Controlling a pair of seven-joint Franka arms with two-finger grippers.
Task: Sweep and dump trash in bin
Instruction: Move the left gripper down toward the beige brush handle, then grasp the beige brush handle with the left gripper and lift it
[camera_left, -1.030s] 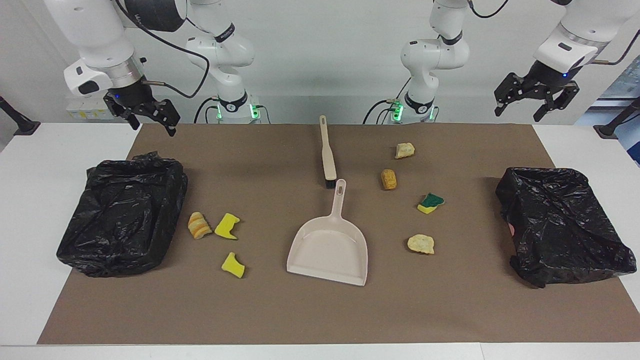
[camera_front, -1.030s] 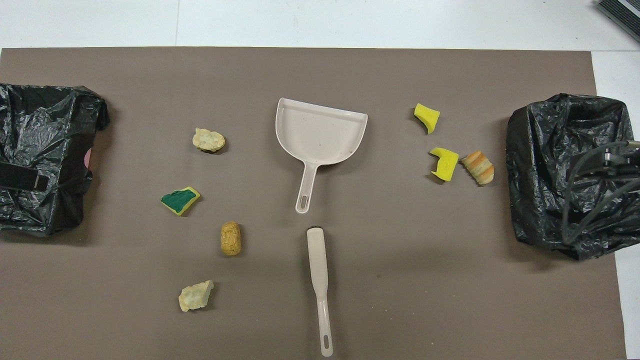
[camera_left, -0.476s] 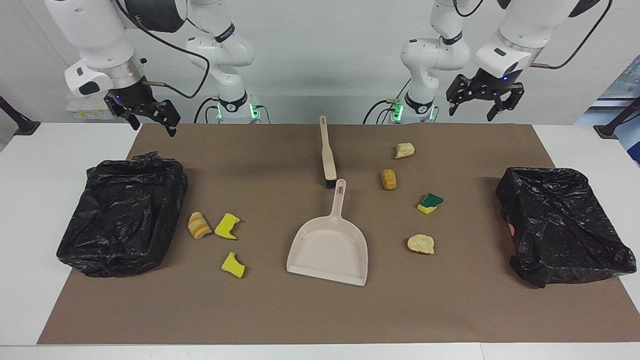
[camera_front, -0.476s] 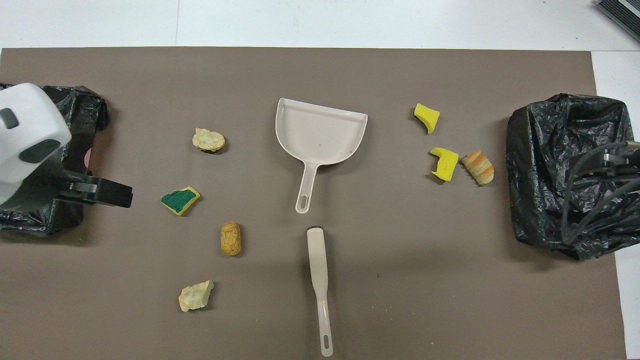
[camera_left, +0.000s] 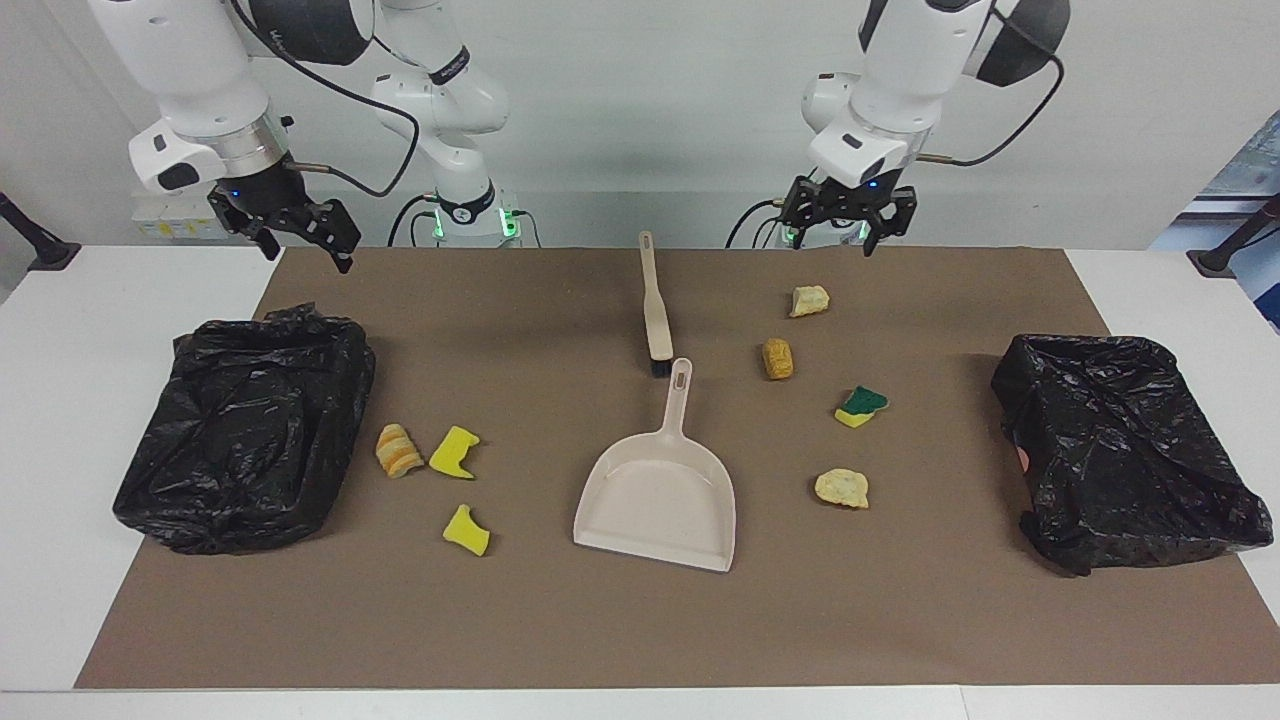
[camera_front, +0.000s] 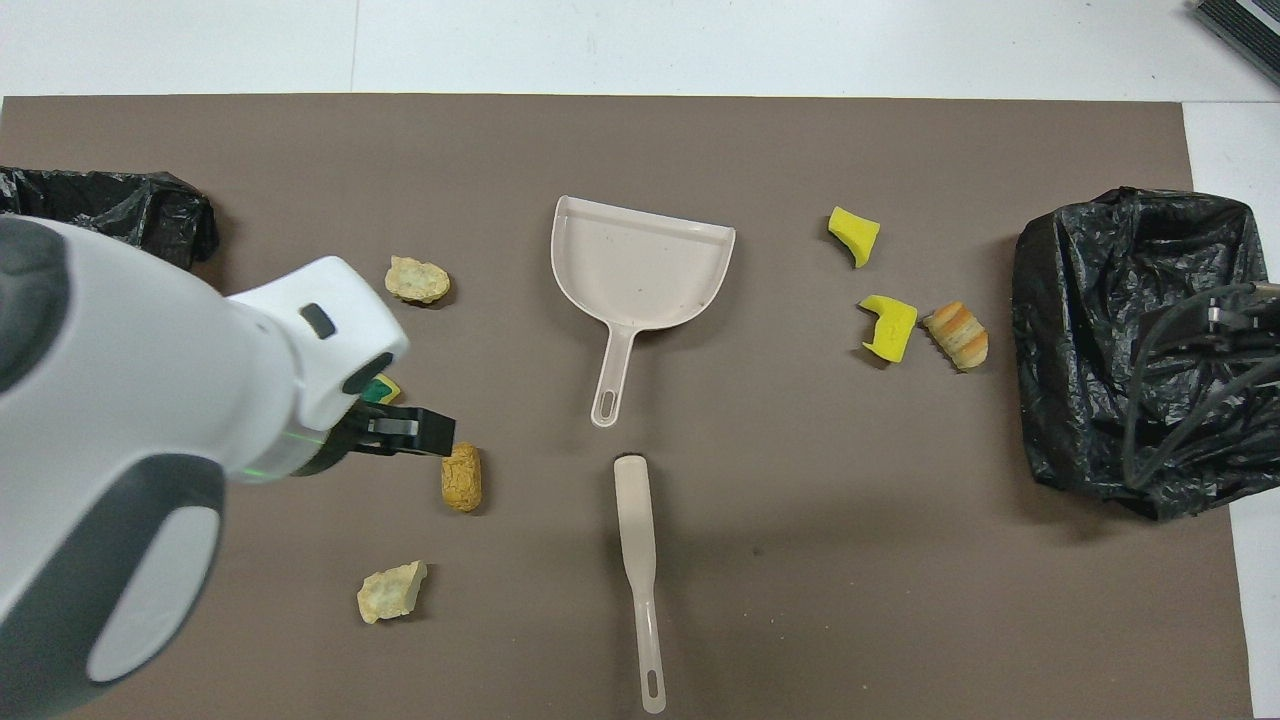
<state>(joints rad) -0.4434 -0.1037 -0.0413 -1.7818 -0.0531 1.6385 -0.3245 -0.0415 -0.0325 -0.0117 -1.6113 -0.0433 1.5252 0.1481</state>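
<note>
The trash lies loose on the brown mat. Toward the left arm's end are a pale lump (camera_left: 809, 300), a tan-orange lump (camera_left: 777, 358), a green-topped sponge (camera_left: 861, 405) and another pale lump (camera_left: 841, 487). Toward the right arm's end are a striped bread lump (camera_left: 397, 450) and two yellow sponge pieces (camera_left: 455, 452) (camera_left: 466, 529). A black-bagged bin (camera_left: 245, 430) (camera_left: 1125, 450) stands at each end. My left gripper (camera_left: 848, 215) hangs open and empty over the mat near the tan-orange lump. My right gripper (camera_left: 300, 225) waits open over the bin at its end.
A beige dustpan (camera_left: 657, 490) lies mid-mat, its handle pointing at the robots. A beige brush (camera_left: 655, 310) lies just nearer to the robots, bristles by that handle. In the overhead view my left arm (camera_front: 150, 450) hides most of the green-topped sponge and one bin.
My left arm has swung from above the bin at its end in toward the scraps on the mat, its gripper staying open. The right arm has hardly moved.
</note>
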